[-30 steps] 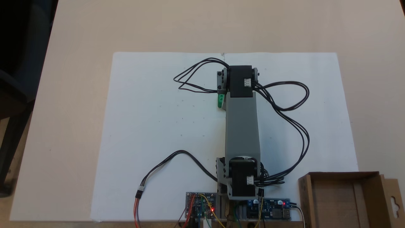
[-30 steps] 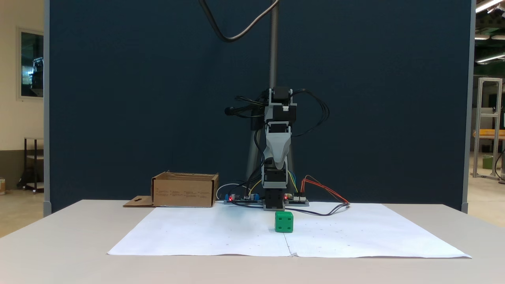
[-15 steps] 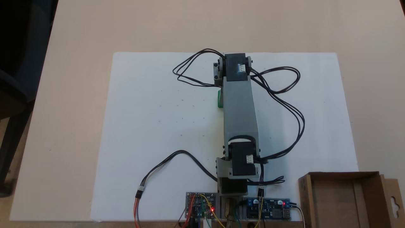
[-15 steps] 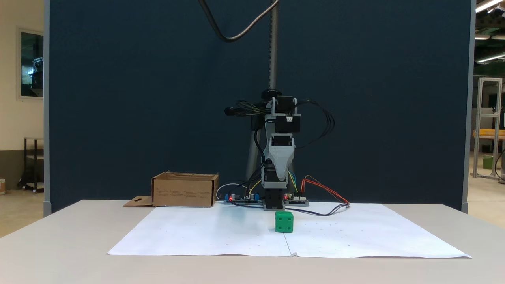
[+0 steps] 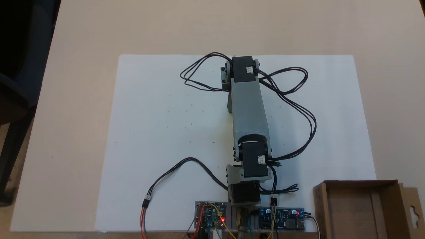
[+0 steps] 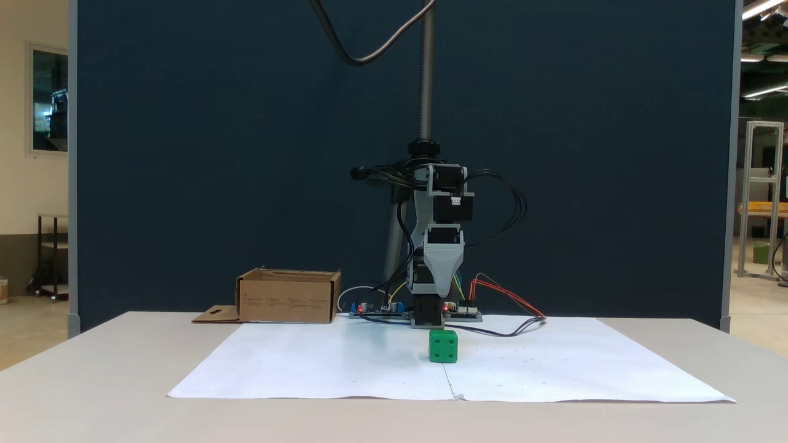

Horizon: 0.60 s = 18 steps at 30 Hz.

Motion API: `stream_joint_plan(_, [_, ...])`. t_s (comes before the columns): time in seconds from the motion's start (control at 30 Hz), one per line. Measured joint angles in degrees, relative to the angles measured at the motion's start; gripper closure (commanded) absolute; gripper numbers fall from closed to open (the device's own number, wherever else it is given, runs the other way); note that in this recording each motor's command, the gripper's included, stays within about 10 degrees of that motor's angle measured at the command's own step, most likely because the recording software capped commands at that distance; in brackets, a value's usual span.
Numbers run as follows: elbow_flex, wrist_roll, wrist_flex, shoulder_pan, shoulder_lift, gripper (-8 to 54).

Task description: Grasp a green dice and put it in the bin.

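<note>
Both fixed views show one green dice [image 6: 443, 346], one bin [image 6: 288, 298] and one arm [image 6: 438, 246]. From the front, the dice sits on the white paper [image 6: 320, 363] in the middle of the frame, below the arm. From above, a thin green edge [image 5: 229, 109] peeks out beside the arm. The bin [image 5: 360, 184] sits at the lower right there. I cannot tell if the gripper is open or closed.

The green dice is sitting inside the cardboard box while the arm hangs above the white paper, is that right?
Not quite. The green dice is not in the cardboard box; it sits on the white paper, well apart from the box, as the fixed view from the front shows. The arm does hang above the paper.
</note>
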Motion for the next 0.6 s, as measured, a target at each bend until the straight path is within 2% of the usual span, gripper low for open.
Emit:
stream_joint_plan(0.27, [7.12,0.00,-4.04,0.00,0.00,3.1])
stream_joint_plan(0.6, [8.70,0.00,-10.63,-0.53,-2.81,3.2])
